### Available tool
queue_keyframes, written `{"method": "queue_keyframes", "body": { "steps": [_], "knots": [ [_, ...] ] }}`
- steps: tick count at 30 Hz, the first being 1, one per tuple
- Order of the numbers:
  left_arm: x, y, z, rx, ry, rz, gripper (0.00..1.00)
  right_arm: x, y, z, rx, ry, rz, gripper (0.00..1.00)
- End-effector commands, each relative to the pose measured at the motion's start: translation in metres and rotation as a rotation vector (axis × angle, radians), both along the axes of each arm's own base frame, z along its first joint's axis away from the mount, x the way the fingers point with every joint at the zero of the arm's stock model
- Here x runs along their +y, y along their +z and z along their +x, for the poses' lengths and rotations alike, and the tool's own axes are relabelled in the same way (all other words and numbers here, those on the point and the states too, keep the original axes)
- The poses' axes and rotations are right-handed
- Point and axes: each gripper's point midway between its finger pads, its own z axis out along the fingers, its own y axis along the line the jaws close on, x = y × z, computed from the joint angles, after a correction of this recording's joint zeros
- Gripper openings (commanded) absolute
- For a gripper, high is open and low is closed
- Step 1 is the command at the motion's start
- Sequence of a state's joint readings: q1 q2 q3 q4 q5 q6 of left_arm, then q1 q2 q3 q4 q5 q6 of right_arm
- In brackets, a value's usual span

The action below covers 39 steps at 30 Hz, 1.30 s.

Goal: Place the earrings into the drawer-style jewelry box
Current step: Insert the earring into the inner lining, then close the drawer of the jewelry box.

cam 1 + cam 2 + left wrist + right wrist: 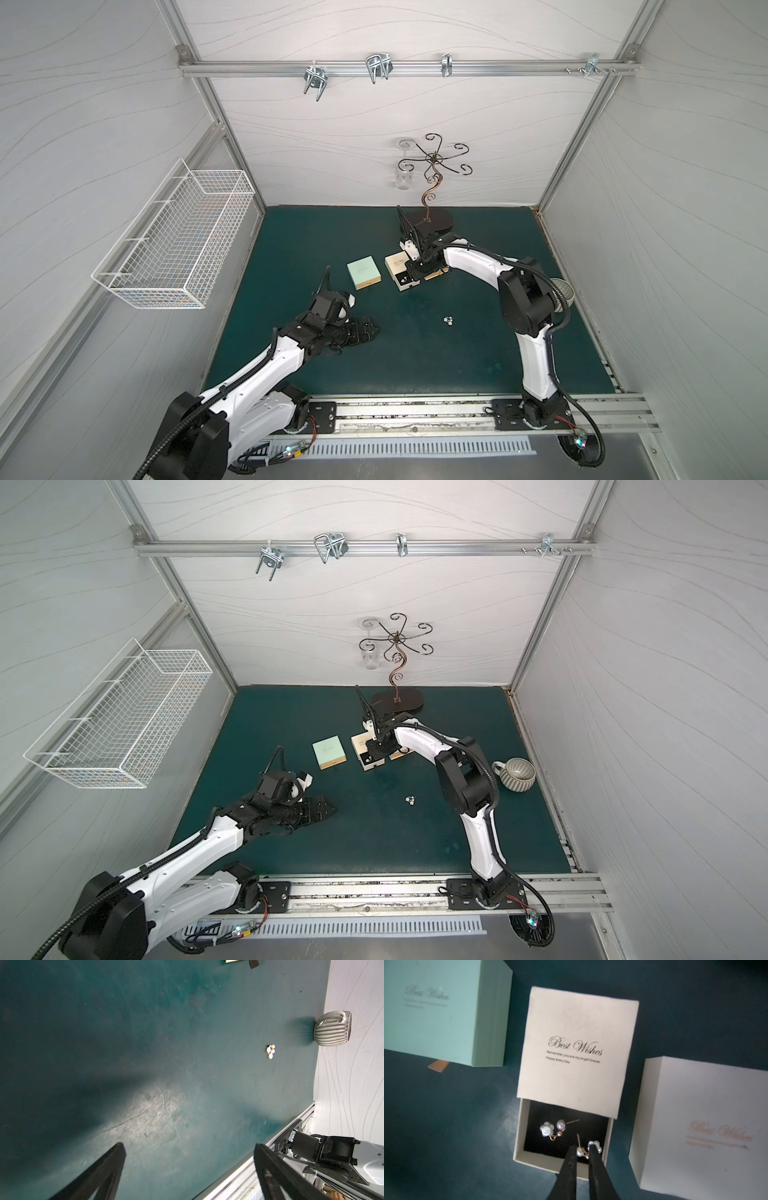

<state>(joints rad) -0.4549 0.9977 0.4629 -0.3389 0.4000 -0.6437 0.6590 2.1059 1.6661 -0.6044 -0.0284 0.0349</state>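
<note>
So the right gripper (583, 1148) is pinched on one earring (579, 1152), low over the open drawer (518, 1136) of the cream box (577, 1032). The box sits mid-mat, toward the far edge. A second earring (550, 1129) lies inside on the black lining. I'd dip a touch lower, then open slowly so the post can't snag a finger and flick out over the front rim. The left gripper (189, 1145) is spread wide and empty, hovering over the mat (104, 1043). A cluster (448, 320) lies just right of the mat's middle, well left of the mug (515, 774).
</note>
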Motion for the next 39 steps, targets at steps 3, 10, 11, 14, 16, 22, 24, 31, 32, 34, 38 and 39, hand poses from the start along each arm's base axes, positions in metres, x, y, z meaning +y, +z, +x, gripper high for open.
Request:
{"method": "queue_keyframes", "body": {
  "steps": [3, 10, 11, 14, 16, 22, 24, 31, 32, 34, 38, 39],
  "knots": [
    [-0.003, 0.003, 0.003, -0.018, 0.001, -0.007, 0.99, 0.003, 0.004, 0.003, 0.012, 0.01, 0.008, 0.16],
    [-0.002, 0.004, 0.005, -0.027, 0.003, -0.002, 0.99, 0.002, 0.023, 0.001, -0.015, 0.007, 0.031, 0.17],
    [-0.002, 0.005, 0.005, -0.025, 0.0, 0.001, 0.99, 0.002, 0.029, 0.001, -0.028, 0.005, 0.043, 0.17],
    [-0.003, 0.01, 0.009, -0.024, -0.013, 0.02, 0.99, 0.001, 0.042, 0.001, -0.052, -0.012, 0.092, 0.17],
    [-0.003, 0.015, 0.013, -0.035, -0.017, 0.033, 0.99, 0.001, 0.048, 0.0, -0.057, -0.022, 0.126, 0.17],
    [-0.007, 0.031, 0.027, -0.081, -0.024, 0.04, 0.99, -0.011, 0.056, -0.01, -0.074, -0.048, 0.167, 0.17],
    [-0.01, 0.034, 0.031, -0.082, -0.035, 0.041, 0.99, -0.02, 0.059, -0.013, -0.075, -0.074, 0.191, 0.17],
    [-0.015, 0.05, 0.047, -0.119, -0.065, 0.064, 0.99, -0.042, 0.051, -0.027, -0.061, -0.116, 0.212, 0.17],
    [-0.016, 0.052, 0.05, -0.127, -0.068, 0.067, 0.99, -0.044, 0.049, -0.03, -0.058, -0.118, 0.213, 0.17],
    [-0.018, 0.057, 0.055, -0.138, -0.075, 0.07, 0.99, -0.047, 0.045, -0.034, -0.048, -0.126, 0.223, 0.17],
    [-0.022, 0.063, 0.066, -0.155, -0.089, 0.083, 0.99, -0.049, 0.041, -0.041, -0.029, -0.144, 0.261, 0.17],
    [-0.023, 0.064, 0.068, -0.156, -0.093, 0.086, 0.99, -0.05, 0.039, -0.044, -0.023, -0.149, 0.265, 0.17]
  ]
}}
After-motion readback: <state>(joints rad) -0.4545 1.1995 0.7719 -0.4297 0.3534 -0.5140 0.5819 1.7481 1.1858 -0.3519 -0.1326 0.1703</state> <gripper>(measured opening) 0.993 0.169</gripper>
